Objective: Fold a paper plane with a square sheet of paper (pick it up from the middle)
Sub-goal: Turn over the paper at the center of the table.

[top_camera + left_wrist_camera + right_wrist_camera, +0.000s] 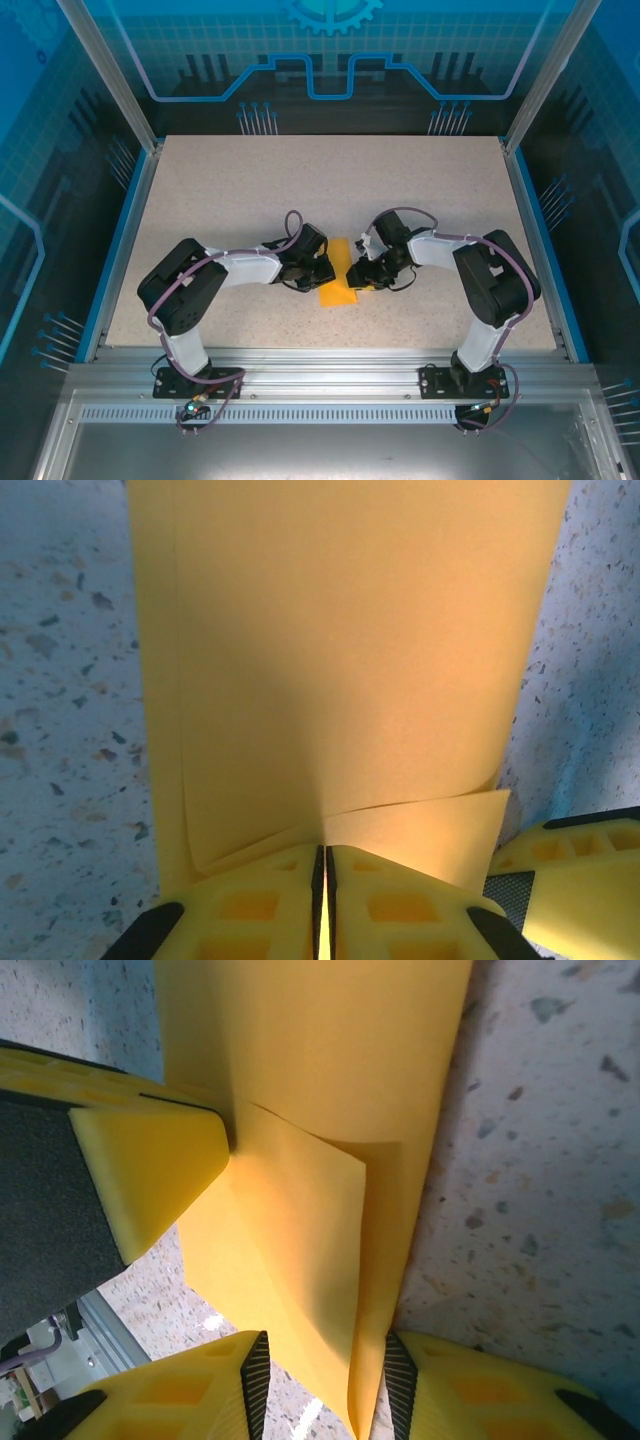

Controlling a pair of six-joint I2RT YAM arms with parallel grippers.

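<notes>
The square sheet of paper (338, 280), orange-yellow and folded over into layers, lies at the table's middle between both grippers. My left gripper (325, 852) is shut on the sheet's left side (340, 660), where a folded flap overlaps the layer under it. In the top view the left gripper (319, 272) sits at the sheet's left side and the right gripper (362, 276) at its right side. My right gripper (325, 1348) is open, its pads apart, with a hanging folded edge of the sheet (310, 1210) running between them, closer to the right pad. The paper plane is not formed.
The speckled beige table (250, 190) spreads out around the sheet. A blue raised rim (120, 240) borders it at left and right, and a metal rail (320, 365) with both arm bases runs along the near edge. One left finger (150, 1160) reaches into the right wrist view.
</notes>
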